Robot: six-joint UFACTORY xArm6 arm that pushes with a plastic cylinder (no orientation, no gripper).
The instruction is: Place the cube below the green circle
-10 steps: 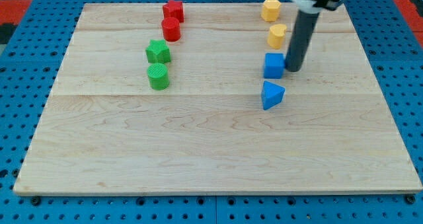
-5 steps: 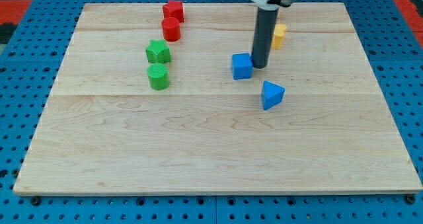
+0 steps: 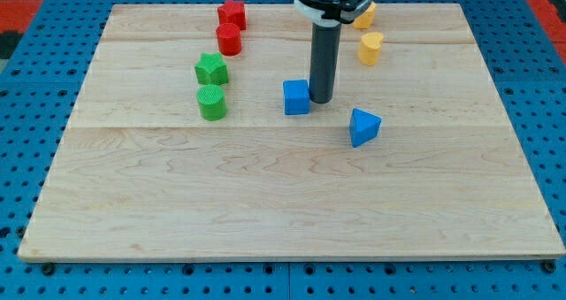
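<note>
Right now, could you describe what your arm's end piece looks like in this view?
My tip ends a straight, smooth, dark grey cylindrical rod. Above, the rod enters a wider round black mount ringed by a thin white band. No cables or markings show. The tip sits just to the view's right of the blue cube.

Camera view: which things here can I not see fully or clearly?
- Upper yellow block: the arm's body covers its left part; shape unclear.
- Arm above the dark rod: cut by the view's top edge.
- My tip and the blue cube: contact cannot be confirmed.
</note>
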